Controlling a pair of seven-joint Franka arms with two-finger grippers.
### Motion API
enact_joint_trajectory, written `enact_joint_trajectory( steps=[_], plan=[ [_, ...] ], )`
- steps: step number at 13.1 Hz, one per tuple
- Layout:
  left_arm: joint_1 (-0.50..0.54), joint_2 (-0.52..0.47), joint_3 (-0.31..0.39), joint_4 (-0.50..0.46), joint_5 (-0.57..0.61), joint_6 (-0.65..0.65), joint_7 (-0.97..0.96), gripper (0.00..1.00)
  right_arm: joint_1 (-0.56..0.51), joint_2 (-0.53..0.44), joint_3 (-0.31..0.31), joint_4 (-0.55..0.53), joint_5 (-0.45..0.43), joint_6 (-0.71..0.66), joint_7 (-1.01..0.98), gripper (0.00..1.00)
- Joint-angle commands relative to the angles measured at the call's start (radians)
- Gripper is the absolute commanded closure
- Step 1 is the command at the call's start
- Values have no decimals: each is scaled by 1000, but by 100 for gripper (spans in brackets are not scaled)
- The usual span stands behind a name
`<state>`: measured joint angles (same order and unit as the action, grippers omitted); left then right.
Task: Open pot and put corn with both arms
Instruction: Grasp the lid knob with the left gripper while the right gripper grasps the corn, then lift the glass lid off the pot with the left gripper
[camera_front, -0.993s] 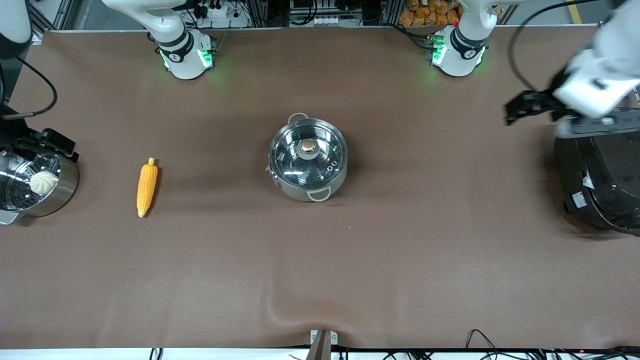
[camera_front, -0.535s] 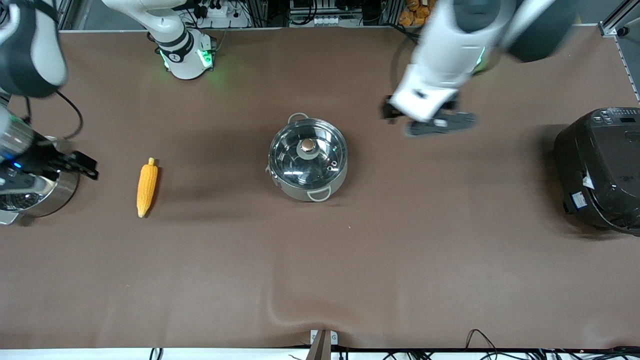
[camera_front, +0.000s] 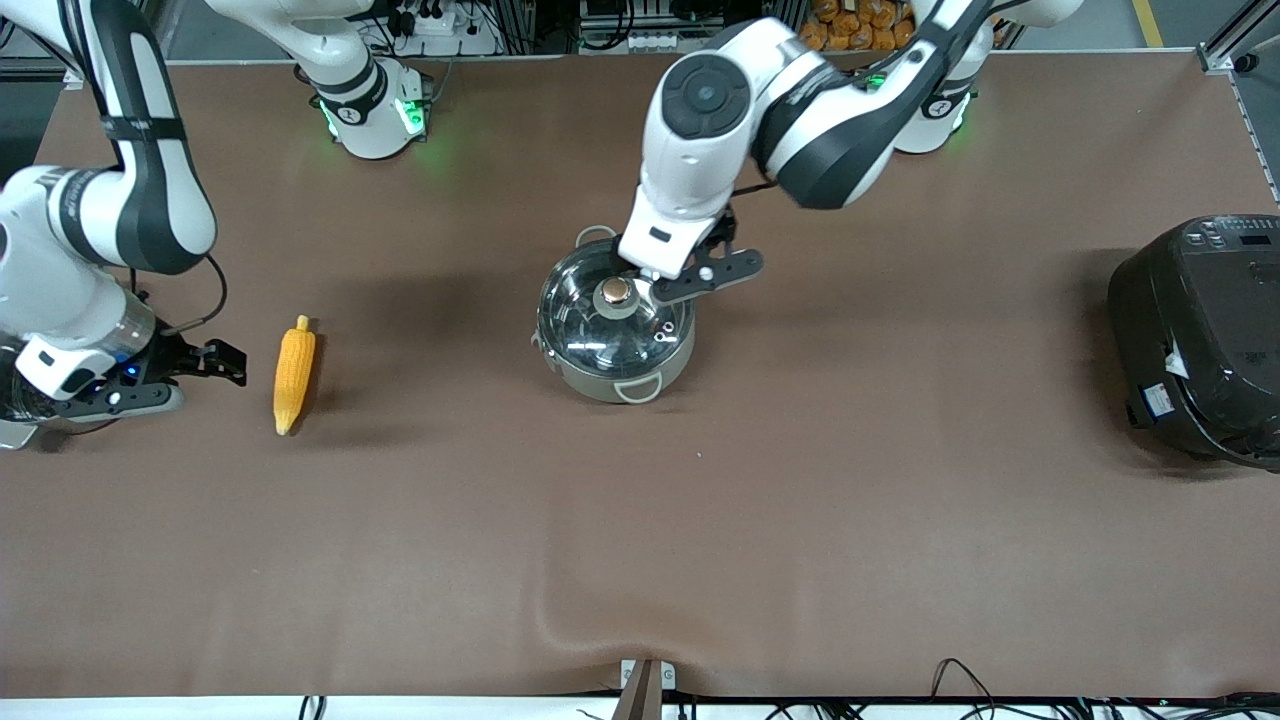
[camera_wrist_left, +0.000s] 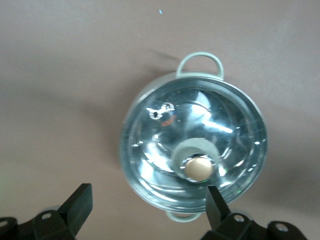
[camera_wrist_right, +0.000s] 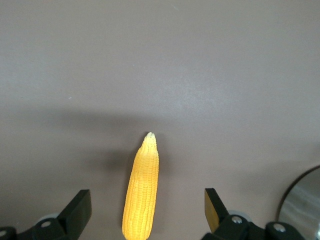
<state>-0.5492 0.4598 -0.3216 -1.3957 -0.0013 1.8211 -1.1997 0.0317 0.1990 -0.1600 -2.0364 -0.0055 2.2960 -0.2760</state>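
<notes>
Front view shows the pot (camera_front: 616, 325) mid-table with its glass lid (camera_front: 612, 318) on, and the left gripper (camera_front: 668, 277) hovering over the rim on the side toward the robot bases, fingers spread wide and holding nothing. In the left wrist view the knob (camera_wrist_left: 199, 168) sits close to one fingertip rather than centred, so the gripper should shift until the knob lies midway between the fingers, then drop straight and close (a skewed pinch would likely slip off the round knob). The corn (camera_front: 294, 374) lies flat just beside the right gripper (camera_front: 205, 365), which is also wide open and empty, high by the steamer pot (camera_front: 15, 425).

Compared with a second ago, both grippers have swung in from the table ends; pot and corn have not moved.
</notes>
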Motion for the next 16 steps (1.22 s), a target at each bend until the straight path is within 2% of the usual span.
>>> enact_joint_trajectory(
  steps=[1, 4, 6, 10, 12, 14, 16],
  plan=[
    [-69, 63, 30, 43, 46, 38, -95, 0, -18, 74, 14, -7, 1, 97, -12, 0],
    [-176, 140, 117, 102, 52, 67, -164, 0, -18, 134, 16, -39, 4, 166, -12, 0],
    [-236, 164, 176, 109, 50, 78, -187, 6, -16, 169, 17, -47, 4, 166, -12, 0],
    [-250, 209, 187, 109, 50, 116, -208, 8, -16, 206, 19, -59, 22, 166, -14, 0],
    [-250, 209, 187, 107, 50, 116, -208, 13, -15, 220, 19, -59, 22, 166, -14, 0],
    [-250, 209, 185, 104, 52, 109, -208, 24, -16, 230, 19, -59, 25, 166, -12, 0],
    [-252, 211, 184, 101, 52, 109, -208, 27, -18, 250, 19, -61, 27, 166, -12, 0]
  ],
)
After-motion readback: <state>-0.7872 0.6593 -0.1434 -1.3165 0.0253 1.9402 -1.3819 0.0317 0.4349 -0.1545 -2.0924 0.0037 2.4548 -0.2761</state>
